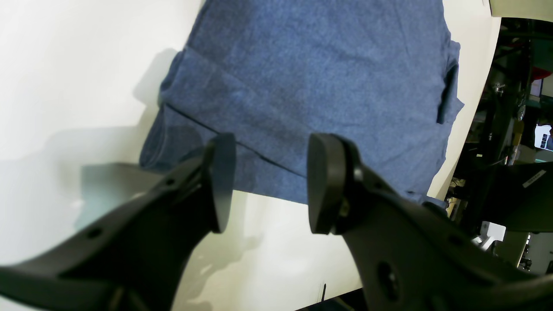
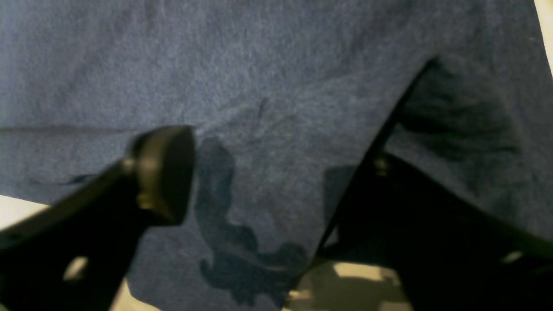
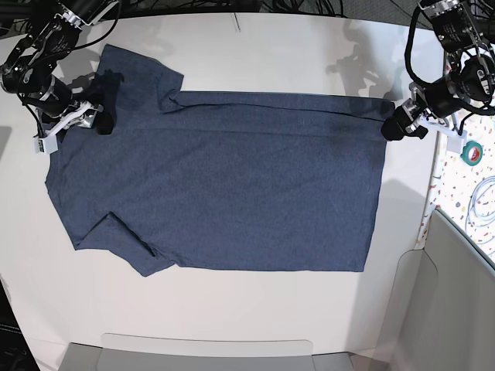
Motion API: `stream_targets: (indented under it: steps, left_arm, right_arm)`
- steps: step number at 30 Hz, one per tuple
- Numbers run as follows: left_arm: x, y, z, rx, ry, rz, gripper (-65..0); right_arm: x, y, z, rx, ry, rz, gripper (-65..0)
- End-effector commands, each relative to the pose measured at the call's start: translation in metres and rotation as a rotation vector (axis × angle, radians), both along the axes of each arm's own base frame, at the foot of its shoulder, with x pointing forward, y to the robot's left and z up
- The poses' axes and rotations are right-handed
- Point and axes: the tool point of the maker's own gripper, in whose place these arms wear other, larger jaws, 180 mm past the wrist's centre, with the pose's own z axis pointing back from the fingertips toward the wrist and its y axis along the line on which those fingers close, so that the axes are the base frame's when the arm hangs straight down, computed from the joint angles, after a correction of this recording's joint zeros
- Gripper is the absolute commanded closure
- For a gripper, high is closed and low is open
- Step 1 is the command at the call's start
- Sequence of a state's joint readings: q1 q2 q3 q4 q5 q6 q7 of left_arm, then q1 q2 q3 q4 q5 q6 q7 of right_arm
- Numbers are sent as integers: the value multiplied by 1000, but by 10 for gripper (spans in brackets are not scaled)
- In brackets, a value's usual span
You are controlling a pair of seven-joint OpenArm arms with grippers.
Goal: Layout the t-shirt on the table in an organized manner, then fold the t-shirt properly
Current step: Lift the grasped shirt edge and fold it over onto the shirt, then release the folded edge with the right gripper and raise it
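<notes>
The t-shirt [image 3: 232, 185], dark navy-blue heathered cloth, lies spread flat on the white table [image 3: 255, 46], sleeves to the left and hem to the right. My left gripper [image 3: 398, 124] hovers at the hem's far corner. In the left wrist view its jaws [image 1: 270, 185] stand open above the shirt's edge [image 1: 324, 77], with nothing between them. My right gripper [image 3: 97, 120] is over the far sleeve and shoulder. In the right wrist view it [image 2: 263, 181] is open well above the cloth [image 2: 276, 65], holding nothing.
A speckled white strip [image 3: 464, 193] runs along the table's right side, with a green tape roll [image 3: 472, 152] on it. A grey panel [image 3: 456, 309] stands at the lower right. A pale tray edge [image 3: 209, 352] lies along the front. Cables cross the back.
</notes>
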State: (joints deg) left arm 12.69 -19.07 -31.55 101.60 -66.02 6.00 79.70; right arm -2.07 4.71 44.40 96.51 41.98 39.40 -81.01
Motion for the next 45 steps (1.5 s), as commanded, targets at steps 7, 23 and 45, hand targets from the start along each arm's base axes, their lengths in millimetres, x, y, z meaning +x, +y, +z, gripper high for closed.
stream_targets:
  steps: [7,23,45]
  left_arm:
    - [-20,3,-4,10,37,-10,-271]
    - [-32,3,-12,9,73,-12,-271]
    - [-32,3,-11,9,71,-12,-271]
  right_arm:
    - [-6,9,32,51,-136,30,-551]
    - [-106,21,-20,390,-33,-248,-550]
    - [-155,17,-37,405,140,-362,-550]
